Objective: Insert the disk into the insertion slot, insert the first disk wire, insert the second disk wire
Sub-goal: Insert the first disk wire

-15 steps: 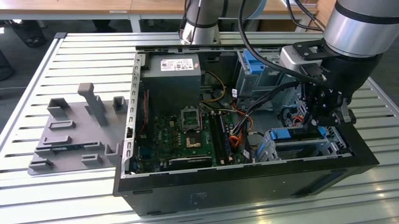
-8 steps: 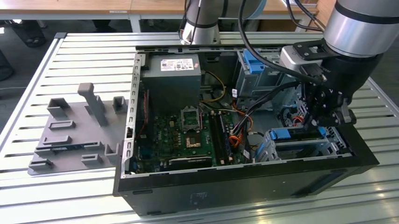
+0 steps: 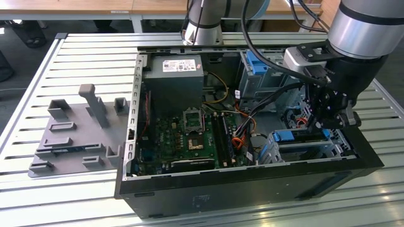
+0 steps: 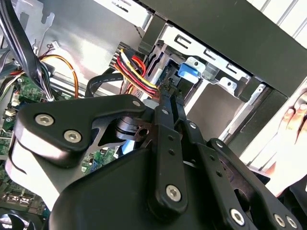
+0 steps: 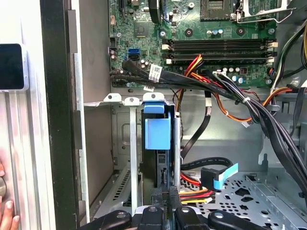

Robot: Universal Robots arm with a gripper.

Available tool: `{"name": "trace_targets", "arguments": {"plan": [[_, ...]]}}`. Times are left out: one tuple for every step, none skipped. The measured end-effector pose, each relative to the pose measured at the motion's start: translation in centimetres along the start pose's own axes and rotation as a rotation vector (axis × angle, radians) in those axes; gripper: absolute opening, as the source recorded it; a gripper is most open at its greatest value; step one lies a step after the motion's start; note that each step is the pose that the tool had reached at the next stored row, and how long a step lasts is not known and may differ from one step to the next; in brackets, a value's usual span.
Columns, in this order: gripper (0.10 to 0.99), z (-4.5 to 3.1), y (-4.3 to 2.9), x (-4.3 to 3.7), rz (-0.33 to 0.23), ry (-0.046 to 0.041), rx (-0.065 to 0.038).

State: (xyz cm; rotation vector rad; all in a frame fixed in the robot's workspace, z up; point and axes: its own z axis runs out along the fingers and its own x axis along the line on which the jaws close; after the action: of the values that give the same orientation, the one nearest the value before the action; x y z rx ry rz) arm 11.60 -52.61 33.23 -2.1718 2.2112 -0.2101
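The disk (image 5: 157, 130), edge-on in its blue carrier, sits inside the insertion slot (image 5: 130, 143), a low silver cage at the case's front corner on the exterior view's right (image 3: 309, 149). My gripper (image 3: 324, 126) hangs straight over that cage. In both wrist views its fingers (image 5: 163, 207) are pressed together at the disk's end, shut on the plug of a red, yellow and black disk wire (image 4: 136, 72). The blue carrier tab (image 4: 189, 69) shows just beyond the fingertips (image 4: 168, 91). A black flat wire with a blue end (image 5: 217, 178) lies loose beside the disk.
Black cable bundles (image 5: 240, 96) cross above the cage beside the motherboard (image 3: 189, 137). A taller grey cage with blue tab (image 3: 259, 71) stands behind. A grey fixture plate (image 3: 75, 137) lies outside the case, on the exterior view's left. A person's hand (image 4: 292, 117) rests outside the case wall.
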Motion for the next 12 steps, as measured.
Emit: {"name": "trace_targets", "arguments": {"plan": [[0.165, 0.03, 0.0, 0.0, 0.0, 0.0001, 0.0], [0.165, 0.05, 0.0, 0.0, 0.0, 0.0003, 0.0], [0.165, 0.08, 0.0, -0.01, 0.0, 0.0005, 0.0], [0.165, 0.09, 0.01, -0.01, 0.0, 0.0005, 0.0], [0.165, 0.1, 0.01, -0.01, 0.0, 0.0004, 0.0], [0.165, 0.1, 0.01, -0.01, 0.0, 0.0001, 0.0], [0.165, 0.08, 0.0, -0.02, 0.0, -0.0003, 0.0], [0.165, 0.05, 0.0, -0.04, 0.0, -0.0007, 0.0], [0.165, 0.01, -0.01, -0.07, 0.001, -0.0011, 0.0], [0.165, -0.02, -0.01, -0.09, 0.001, -0.0008, 0.0], [0.165, -0.05, -0.01, -0.13, 0.001, 0.0, 0.0], [0.165, -0.05, -0.02, -0.22, 0.003, 0.0, -0.001]]}}
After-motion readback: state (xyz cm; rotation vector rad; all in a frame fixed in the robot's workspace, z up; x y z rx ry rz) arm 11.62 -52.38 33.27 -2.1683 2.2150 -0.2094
